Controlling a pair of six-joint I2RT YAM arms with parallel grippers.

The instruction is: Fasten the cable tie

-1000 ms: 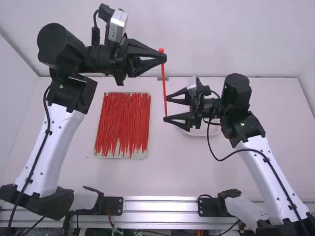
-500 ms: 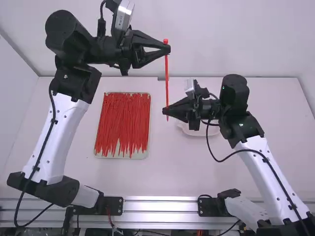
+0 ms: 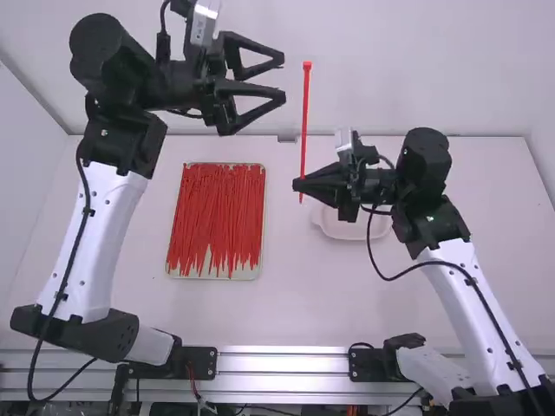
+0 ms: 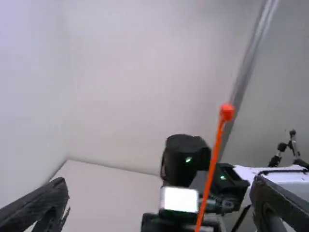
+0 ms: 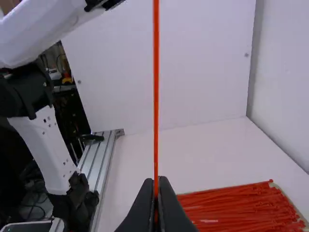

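Bench (image 3: 286,290): white, carrying a flat tray and a small white dish.
Left arm (image 3: 95,234): rises from its base and bends forward, with its wrist high above the far side of the bench.
Right arm (image 3: 451,277): reaches in from the right, its wrist pointing toward the middle of the bench.
Tray (image 3: 212,276): lies flat to the left of the middle and holds a pile of spare red ties (image 3: 217,217). The right wrist view also shows this pile (image 5: 231,208).
Dish (image 3: 334,227): shallow and white, on the bench below the right wrist.
Left gripper (image 3: 284,78): fingers (image 4: 41,205) spread wide and holding nothing. It is just left of the cable tie's head and apart from it.
Right gripper (image 3: 299,184): fingers (image 5: 166,203) pressed together, pinching the cable tie near its lower end.
Cable tie (image 3: 303,130): a single red strap held upright in the air above the bench, between the tray and the dish. Its square head (image 4: 226,112) is at the top, and a short tail shows below the right fingers.
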